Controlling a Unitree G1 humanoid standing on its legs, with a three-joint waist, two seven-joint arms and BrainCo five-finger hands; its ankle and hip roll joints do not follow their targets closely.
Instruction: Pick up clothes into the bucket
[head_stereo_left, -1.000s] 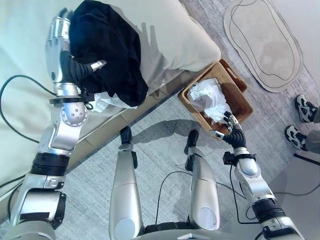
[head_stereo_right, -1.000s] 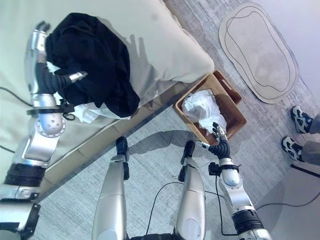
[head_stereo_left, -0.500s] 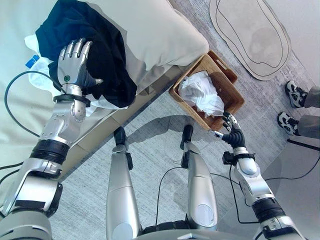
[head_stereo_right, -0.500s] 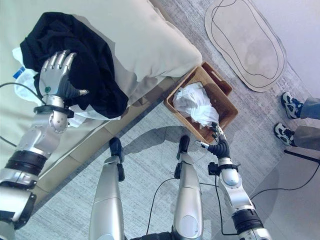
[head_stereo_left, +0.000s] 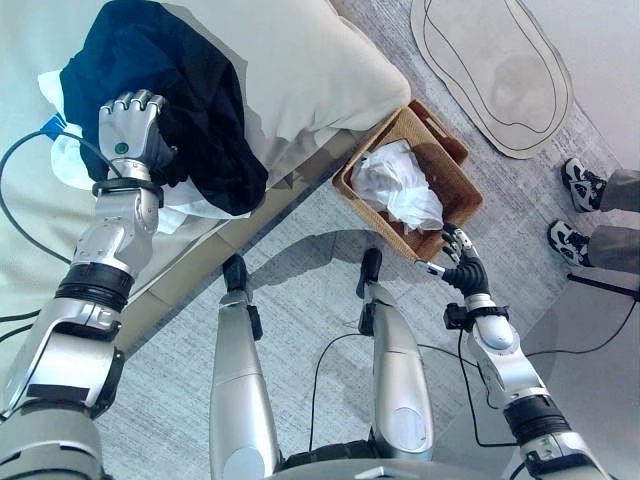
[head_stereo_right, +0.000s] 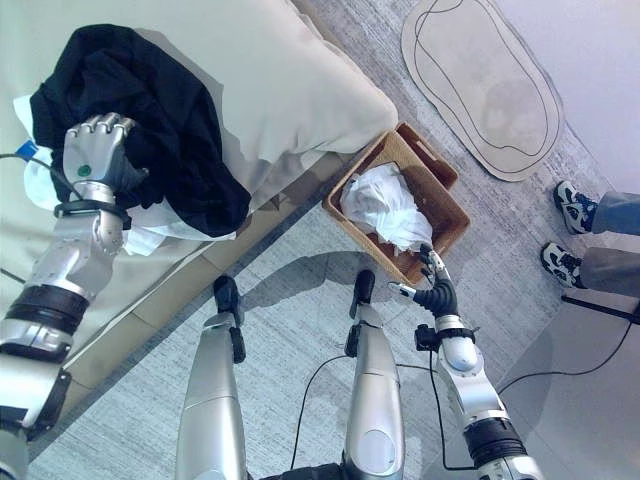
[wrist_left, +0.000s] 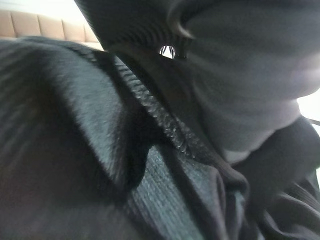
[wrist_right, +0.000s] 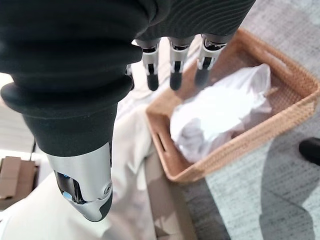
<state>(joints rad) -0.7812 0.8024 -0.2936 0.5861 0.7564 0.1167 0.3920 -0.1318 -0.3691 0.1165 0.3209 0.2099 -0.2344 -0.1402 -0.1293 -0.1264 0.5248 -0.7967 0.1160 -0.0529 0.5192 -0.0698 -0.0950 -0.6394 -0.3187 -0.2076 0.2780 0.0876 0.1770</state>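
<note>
- Fingers of my left hand (head_stereo_left: 130, 125) now curl down into the black garment (head_stereo_left: 190, 90) at the upper left of the frame; half a second ago they lay flat and straight on top of it. I read that as the grasp closing, so the lift can come next.
- A second ago the same hand stood beside the pile with the cloth draped against it; it has since come over the top and begun to close.
- The black garment lies heaped on the beige bed (head_stereo_left: 320, 60), over a white cloth (head_stereo_left: 70, 160) that peeks out beneath it at the left edge.
- The wicker basket (head_stereo_left: 452, 186) sits on the grey carpet just off the bed's corner, right of centre, already holding a crumpled white garment (head_stereo_left: 398, 187).
- My right hand (head_stereo_left: 456, 266) hangs low at the right, close to the basket's near rim, fingers relaxed and grasping nothing; it has barely moved.
- The left wrist view gives me what the head cameras cannot: dark ribbed knit pressed right against the lens, so the cloth is truly bunched in the hand.
- The right wrist view shows straight fingertips (wrist_right: 173, 79) poised over the basket and its slotted handle, which the eye views show less plainly.
- A person's shoes (head_stereo_left: 568, 210) stand at the right edge, beside a pale oval rug (head_stereo_left: 490, 70).
</note>
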